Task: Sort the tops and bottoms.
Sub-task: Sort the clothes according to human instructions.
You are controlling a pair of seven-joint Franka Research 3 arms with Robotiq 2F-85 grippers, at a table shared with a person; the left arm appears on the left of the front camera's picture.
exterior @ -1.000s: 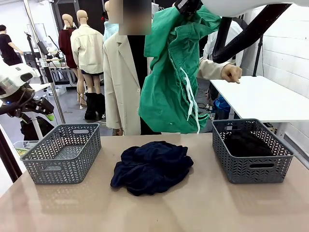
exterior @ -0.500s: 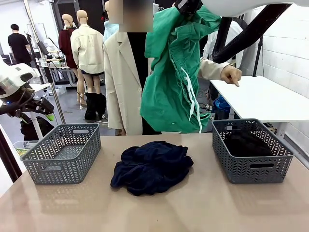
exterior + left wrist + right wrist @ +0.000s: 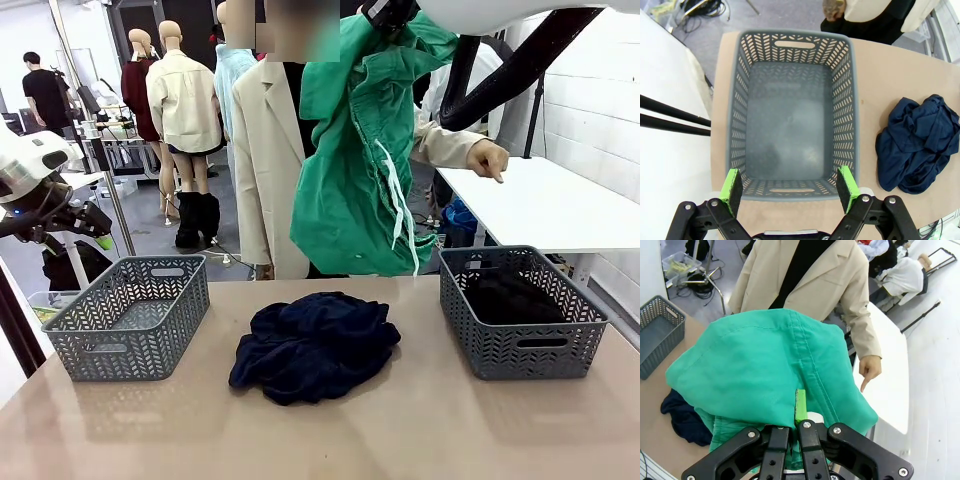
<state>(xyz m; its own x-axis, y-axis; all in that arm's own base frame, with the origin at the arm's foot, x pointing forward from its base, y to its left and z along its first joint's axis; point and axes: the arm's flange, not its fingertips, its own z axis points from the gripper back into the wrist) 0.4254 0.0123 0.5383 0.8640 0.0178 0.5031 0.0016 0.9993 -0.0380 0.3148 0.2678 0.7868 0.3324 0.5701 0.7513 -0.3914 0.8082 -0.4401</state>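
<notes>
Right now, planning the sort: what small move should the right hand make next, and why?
Probably swing the green garment right, over the right basket: the right hand holds it high, the person's hand points down on that side, and a dark garment lies there.

Green garment point(image 3: 350, 180): bright green, white drawstring dangling, hangs lengthwise in the air over the table's far edge, pinched at its top by the right gripper point(image 3: 388, 12). Dark navy heap point(image 3: 315, 345): crumpled at table centre, between left basket point(image 3: 130, 340) and right basket point(image 3: 520, 350). Black garment point(image 3: 510, 295): bundled inside the right basket.
</notes>
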